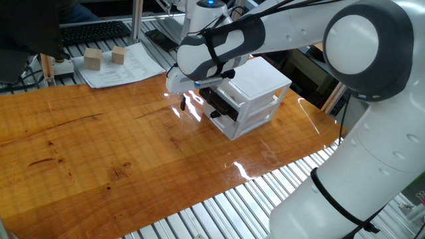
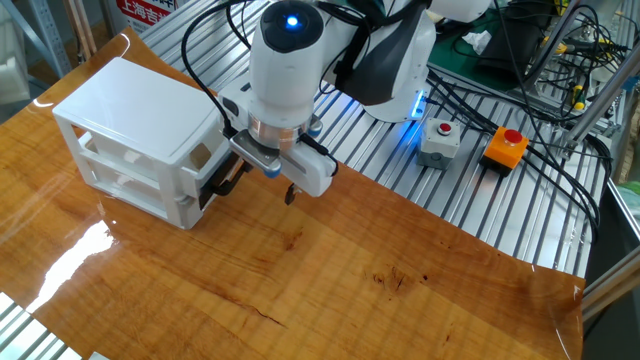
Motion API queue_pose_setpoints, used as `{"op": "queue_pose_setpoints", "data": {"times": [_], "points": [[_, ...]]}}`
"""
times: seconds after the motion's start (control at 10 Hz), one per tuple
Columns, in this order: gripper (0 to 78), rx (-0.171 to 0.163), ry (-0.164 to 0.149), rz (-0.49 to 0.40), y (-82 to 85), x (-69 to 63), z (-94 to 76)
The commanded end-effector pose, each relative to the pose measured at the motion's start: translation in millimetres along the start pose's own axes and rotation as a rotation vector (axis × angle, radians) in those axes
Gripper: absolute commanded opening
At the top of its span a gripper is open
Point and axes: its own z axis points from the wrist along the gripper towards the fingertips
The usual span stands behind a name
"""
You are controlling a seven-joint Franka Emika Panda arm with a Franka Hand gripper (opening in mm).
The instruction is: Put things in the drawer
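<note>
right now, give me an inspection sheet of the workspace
surface: glossy wooden table, bare in front, glare patches
job's things: white cabinet with upper drawer pulled out; cube not clearly seen
clutter: two wooden blocks on papers at the far edge
grippers: gripper at the drawer front; open
cables: black bundle behind the arm
surroundings: keyboard, red button box, grey button box, slatted metal bench
</note>
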Motion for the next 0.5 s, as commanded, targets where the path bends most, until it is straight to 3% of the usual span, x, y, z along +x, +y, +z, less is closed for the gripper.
{"op": "queue_pose_setpoints", "data": {"times": [0.1, 0.5], "points": [[77.5, 0.005, -0.003, -0.022, -13.5, -3.0, -1.0], [77.5, 0.01, -0.003, -0.036, -25.5, -5.2, -3.2]]}}
